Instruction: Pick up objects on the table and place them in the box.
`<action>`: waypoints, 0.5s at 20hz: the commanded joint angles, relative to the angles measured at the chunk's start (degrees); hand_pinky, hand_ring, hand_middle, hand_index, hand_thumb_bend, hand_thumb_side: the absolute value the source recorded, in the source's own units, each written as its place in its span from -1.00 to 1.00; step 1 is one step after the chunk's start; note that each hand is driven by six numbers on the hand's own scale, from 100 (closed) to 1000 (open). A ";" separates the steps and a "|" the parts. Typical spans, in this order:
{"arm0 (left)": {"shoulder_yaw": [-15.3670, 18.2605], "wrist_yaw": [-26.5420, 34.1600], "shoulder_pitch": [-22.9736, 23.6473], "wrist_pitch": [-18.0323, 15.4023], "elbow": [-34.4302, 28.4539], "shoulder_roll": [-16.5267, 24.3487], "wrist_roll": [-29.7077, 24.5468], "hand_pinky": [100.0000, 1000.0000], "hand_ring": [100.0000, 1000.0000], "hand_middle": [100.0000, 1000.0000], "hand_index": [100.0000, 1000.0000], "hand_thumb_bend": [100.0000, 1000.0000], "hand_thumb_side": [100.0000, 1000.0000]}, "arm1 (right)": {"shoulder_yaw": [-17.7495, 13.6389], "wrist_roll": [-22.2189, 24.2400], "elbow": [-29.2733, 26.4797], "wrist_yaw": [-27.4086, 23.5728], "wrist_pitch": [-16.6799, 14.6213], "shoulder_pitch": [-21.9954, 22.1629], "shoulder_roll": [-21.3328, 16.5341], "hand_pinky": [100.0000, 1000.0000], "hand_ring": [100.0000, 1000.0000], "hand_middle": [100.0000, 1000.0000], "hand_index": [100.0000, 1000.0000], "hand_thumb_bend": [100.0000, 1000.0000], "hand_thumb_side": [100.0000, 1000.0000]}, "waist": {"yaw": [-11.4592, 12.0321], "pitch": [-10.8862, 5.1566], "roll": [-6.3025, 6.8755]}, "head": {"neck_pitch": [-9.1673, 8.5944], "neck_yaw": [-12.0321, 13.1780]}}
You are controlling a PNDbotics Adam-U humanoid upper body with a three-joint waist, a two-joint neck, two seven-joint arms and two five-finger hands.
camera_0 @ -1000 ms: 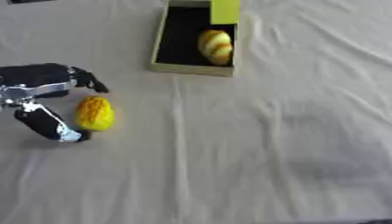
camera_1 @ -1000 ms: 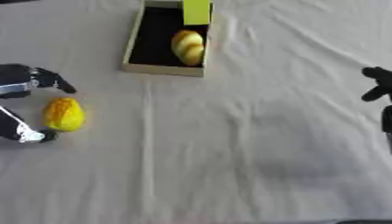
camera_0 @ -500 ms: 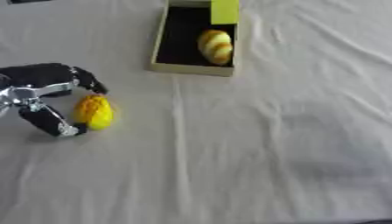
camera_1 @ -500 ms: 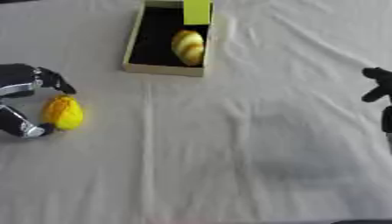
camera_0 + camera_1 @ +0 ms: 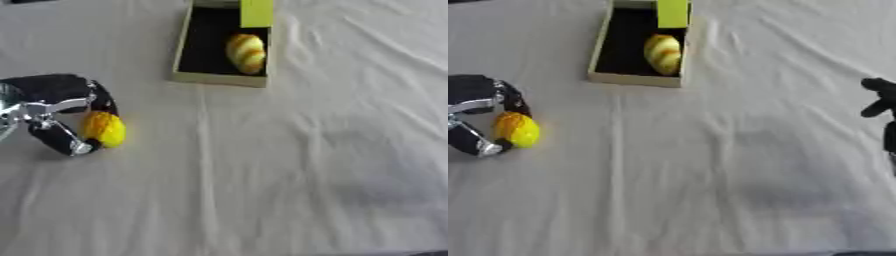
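Note:
A yellow-orange rounded object (image 5: 105, 128) lies on the white cloth at the left. My left hand (image 5: 54, 110) is curled round it, fingers over its top and thumb under its near side. The black-lined box (image 5: 200, 76) with cream walls stands at the top centre; inside it lie a yellow-and-orange oval object (image 5: 246, 53) and a yellow-green rectangular piece (image 5: 256, 12). My right hand (image 5: 880, 100) shows at the right edge of the right eye view, away from everything; its fingers are hard to make out.
A white, creased tablecloth (image 5: 289, 175) covers the whole table. A fold line runs down from the box toward the near edge.
My left hand has closed in on the yellow-orange object, fingers and thumb now touching it. The object has shifted slightly. The right hand has stayed put.

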 commanded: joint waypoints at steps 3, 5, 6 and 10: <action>3.80 0.74 -0.41 1.79 -5.96 2.19 6.13 0.15 -0.01 -0.20 0.08 -0.89 -0.97 | -0.56 -0.41 -1.07 0.03 0.37 0.48 -0.37 1.00 0.70 -0.03 0.48 -1.00 -0.18 | 0.24 -0.98 -0.17 | 0.10 -0.23; 5.04 0.22 -0.83 2.37 -8.56 2.57 7.92 0.14 -0.02 -0.22 0.03 -0.86 -0.97 | -0.55 -0.53 -1.07 0.06 0.41 0.54 -0.40 1.00 0.70 -0.03 0.48 -1.00 -0.18 | 0.39 -1.09 -0.14 | 0.12 -0.42; 5.49 0.03 -1.35 2.41 -9.76 2.61 8.35 0.14 -0.03 -0.22 0.02 -0.85 -0.97 | -0.55 -0.59 -1.07 0.04 0.36 0.57 -0.48 1.00 0.70 -0.03 0.48 -1.00 -0.18 | 0.45 -1.18 -0.13 | 0.13 -0.49; 6.68 0.22 -5.07 2.04 -12.70 1.68 8.55 0.13 -0.03 -0.21 0.00 -0.90 -1.00 | -0.55 -0.78 -1.07 -0.16 -0.16 0.84 -1.01 1.00 0.70 -0.03 0.48 -1.00 -0.18 | 0.65 -1.60 -0.10 | 0.30 -0.77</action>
